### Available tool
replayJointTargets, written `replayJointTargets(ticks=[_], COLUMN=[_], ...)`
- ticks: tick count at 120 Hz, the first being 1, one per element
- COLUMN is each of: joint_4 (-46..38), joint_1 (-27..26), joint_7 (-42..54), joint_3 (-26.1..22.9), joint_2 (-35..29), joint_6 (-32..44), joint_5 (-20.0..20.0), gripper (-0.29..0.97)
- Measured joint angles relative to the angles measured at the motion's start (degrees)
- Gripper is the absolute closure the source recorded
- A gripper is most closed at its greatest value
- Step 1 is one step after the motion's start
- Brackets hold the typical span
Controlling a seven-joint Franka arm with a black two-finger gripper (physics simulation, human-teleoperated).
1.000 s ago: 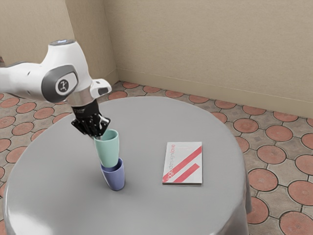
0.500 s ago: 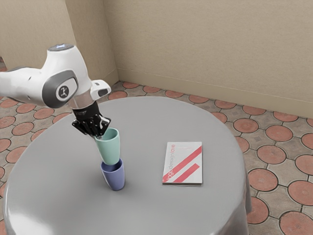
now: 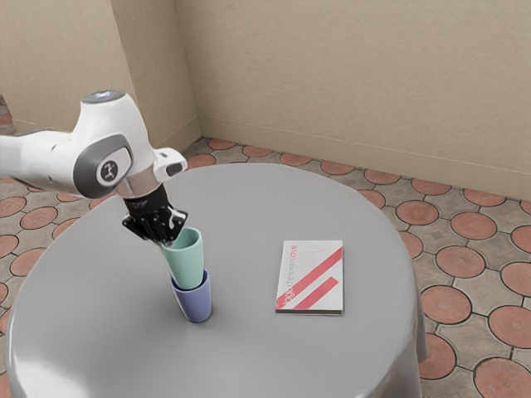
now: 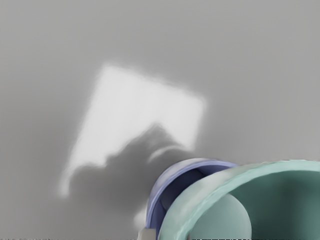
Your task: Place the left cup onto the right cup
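A mint-green cup [image 3: 187, 261] stands tilted with its base inside a blue cup [image 3: 196, 303], which sits upright on the round grey table [image 3: 249, 199]. The green cup's mouth leans toward the exterior view's left. My gripper [image 3: 167, 235] is at that upper left rim, shut on the green cup. In the wrist view the green cup's rim [image 4: 215, 192] lies just under the hand, and the blue cup's rim [image 4: 182, 172] curves around it.
A white book with red stripes [image 3: 311, 276] lies flat on the table, to the exterior view's right of the cups. The table edge curves close behind the arm, and a tiled floor and beige walls surround it.
The green cup has sunk a little deeper into the blue cup and tilted further. My hand has lowered slightly with it and shifted a touch toward the exterior view's right.
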Motion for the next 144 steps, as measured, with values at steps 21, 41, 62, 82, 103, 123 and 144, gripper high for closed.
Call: replayJointTargets(ticks=[21,41,62,82,103,123,144], joint_4=[-0.2,-0.2,-0.2,0.8,6.2,15.4,25.3], joint_1=[0.0,0.0,0.0,0.1,-0.1,-0.1,-0.3], joint_7=[-0.2,-0.1,0.0,0.2,0.3,1.2,4.8], joint_3=[0.0,-0.1,-0.1,-0.9,-1.6,-1.2,-1.0], joint_2=[0.5,0.3,-0.3,-1.1,-0.8,0.9,5.2], joint_6=[0.7,0.9,0.7,0.1,-2.9,-10.5,-18.2], joint_5=[-0.1,-0.1,-0.1,0.0,-0.1,0.5,5.4], gripper=[0.69,0.34,0.15,0.07,0.03,0.01,0.01])
